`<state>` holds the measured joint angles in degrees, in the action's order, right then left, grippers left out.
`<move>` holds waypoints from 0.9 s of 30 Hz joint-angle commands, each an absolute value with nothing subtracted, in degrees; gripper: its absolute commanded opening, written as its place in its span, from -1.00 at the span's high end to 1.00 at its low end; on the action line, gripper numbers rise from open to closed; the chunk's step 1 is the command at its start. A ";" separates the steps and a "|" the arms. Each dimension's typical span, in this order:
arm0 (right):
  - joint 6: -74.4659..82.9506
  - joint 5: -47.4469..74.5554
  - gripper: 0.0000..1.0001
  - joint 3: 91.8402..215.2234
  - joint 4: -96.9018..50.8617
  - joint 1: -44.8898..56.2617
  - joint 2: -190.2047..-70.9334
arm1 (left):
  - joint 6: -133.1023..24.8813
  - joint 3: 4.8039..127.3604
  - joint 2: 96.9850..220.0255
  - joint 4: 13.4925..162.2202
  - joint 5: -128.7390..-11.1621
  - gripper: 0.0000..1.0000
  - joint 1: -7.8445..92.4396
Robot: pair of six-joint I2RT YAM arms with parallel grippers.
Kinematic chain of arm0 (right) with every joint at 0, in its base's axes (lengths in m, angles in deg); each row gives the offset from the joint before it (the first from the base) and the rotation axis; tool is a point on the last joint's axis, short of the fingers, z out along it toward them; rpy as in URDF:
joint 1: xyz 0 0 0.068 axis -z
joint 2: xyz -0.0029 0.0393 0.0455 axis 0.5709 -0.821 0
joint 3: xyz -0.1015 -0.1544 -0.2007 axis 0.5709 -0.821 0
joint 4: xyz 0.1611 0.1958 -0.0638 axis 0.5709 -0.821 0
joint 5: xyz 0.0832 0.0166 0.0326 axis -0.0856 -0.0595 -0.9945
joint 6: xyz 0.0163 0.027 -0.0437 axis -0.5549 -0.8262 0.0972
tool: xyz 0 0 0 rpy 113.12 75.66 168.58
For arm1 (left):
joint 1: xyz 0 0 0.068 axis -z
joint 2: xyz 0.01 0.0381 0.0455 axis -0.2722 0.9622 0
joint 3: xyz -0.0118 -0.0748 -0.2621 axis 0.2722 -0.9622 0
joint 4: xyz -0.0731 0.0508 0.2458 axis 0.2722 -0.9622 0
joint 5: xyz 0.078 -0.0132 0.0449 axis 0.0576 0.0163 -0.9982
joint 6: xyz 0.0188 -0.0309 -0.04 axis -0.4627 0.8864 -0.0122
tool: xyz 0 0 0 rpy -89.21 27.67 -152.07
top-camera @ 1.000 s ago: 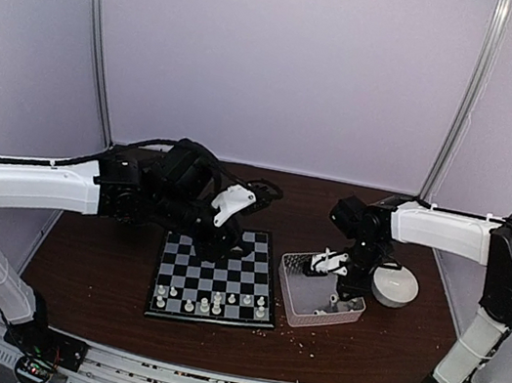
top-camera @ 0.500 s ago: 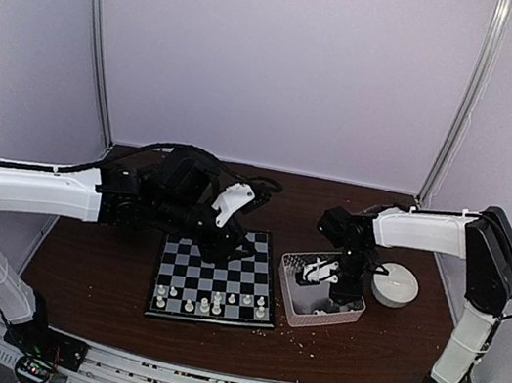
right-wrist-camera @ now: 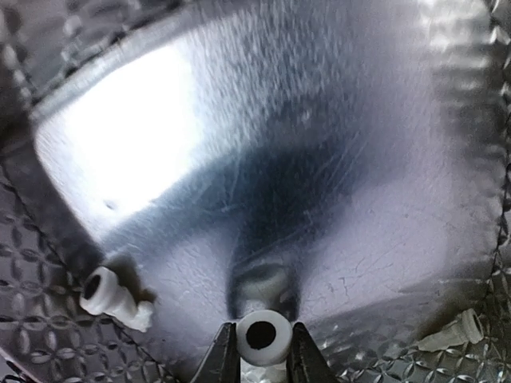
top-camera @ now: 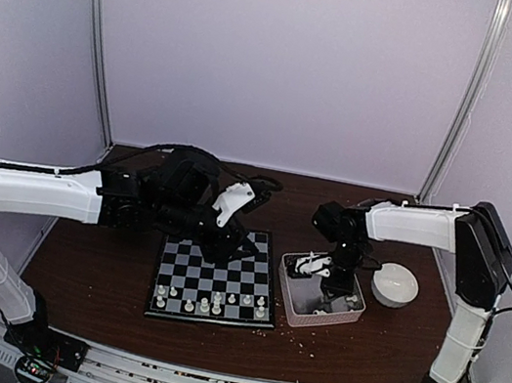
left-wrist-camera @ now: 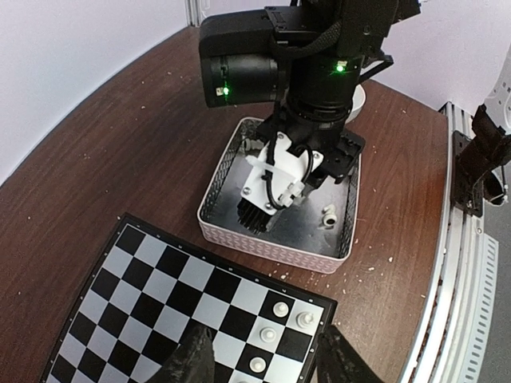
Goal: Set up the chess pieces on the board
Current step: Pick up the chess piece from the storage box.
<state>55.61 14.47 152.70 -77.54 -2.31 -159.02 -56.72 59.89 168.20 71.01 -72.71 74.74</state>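
Claw on the right arm [right-wrist-camera: 261,329] sits low inside the tray [left-wrist-camera: 271,247], clenched around one white chess piece [right-wrist-camera: 262,338] near the wall, presumably to lift it out. Two more pieces [right-wrist-camera: 112,297] lie loose beside it. Further out on the worktop [top-camera: 95,262], the board [top-camera: 214,273] carries pieces only along its near rows, and the left claw [left-wrist-camera: 267,355] hangs spread and empty above it, apparently standing by for its turn.

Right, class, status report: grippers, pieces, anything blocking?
Left gripper open, empty, over the board. Right gripper in the tray, shut on a chess piece. Two more pieces lying loose in tray. Nothing blocking.
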 commanded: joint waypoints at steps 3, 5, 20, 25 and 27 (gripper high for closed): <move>46.66 -8.48 0.81 158.89 -80.79 1.24 -155.29 | -57.76 57.85 169.46 83.25 -74.66 0.06 74.47; 43.48 -17.29 0.81 159.49 -80.03 3.57 -152.36 | -58.40 56.64 170.22 88.94 -75.74 0.03 74.43; 9.16 -49.37 0.76 147.74 -47.34 10.77 -137.20 | -61.78 55.00 187.39 136.95 -73.92 -0.01 74.64; -7.18 -50.68 0.76 144.05 -30.19 11.33 -135.19 | -62.22 55.70 190.58 142.52 -75.10 0.01 75.28; -10.20 -50.78 0.75 143.81 -27.04 11.52 -135.03 | -61.93 55.26 190.95 143.52 -74.92 0.02 75.45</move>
